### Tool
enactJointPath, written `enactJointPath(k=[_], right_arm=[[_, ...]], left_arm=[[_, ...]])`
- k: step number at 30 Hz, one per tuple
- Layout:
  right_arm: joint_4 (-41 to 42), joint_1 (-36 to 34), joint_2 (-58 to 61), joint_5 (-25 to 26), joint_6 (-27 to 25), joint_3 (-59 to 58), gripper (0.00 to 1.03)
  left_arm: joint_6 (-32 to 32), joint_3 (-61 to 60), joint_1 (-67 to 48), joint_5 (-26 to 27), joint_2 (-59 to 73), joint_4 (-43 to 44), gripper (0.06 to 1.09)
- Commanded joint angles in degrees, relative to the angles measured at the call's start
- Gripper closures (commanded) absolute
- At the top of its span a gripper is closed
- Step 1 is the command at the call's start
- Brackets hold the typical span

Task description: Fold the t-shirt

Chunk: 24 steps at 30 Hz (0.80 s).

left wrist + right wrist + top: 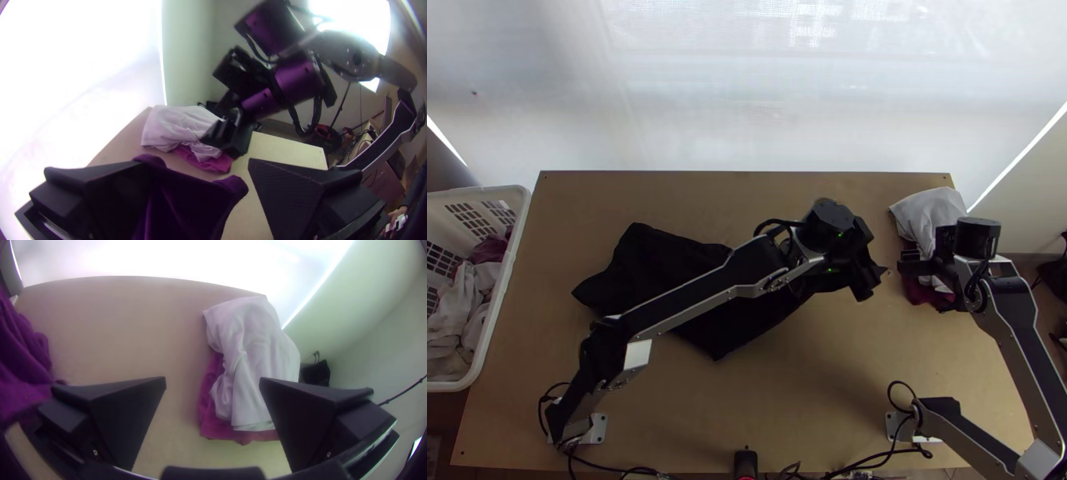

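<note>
T-shirt (647, 272), dark, on wooden table (819, 384); pale wall (1039, 192) at right

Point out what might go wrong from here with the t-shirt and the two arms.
The left gripper's jaws stand apart, with the black t-shirt between them, so closing may catch only a small fold, or the cloth may slip out first.

The left arm stretches over the shirt and could drag or rumple it if it dips.

The right gripper is open by the white garment and dark red garment; it could snag those instead.
</note>
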Motion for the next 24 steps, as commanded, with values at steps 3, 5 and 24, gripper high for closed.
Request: enactJointPath(k=[3, 5, 24], right_arm=[[0.8, -0.4, 1.4, -1.0, -0.2, -0.4, 0.05], [1.1, -0.3, 2.0, -1.2, -0.1, -0.1, 0.05], [0.9, -4.6, 1.1, -4.9, -2.7, 0.9, 0.05]], left_arm=[[-0.3, -0.4, 3.7, 1.4, -3.8, -4.7, 0.10], [-0.3, -1.2, 1.9, 3.9, -3.2, -6.1, 0.10], [4.9, -3.8, 6.2, 13.3, 11.1, -25.1, 0.11]])
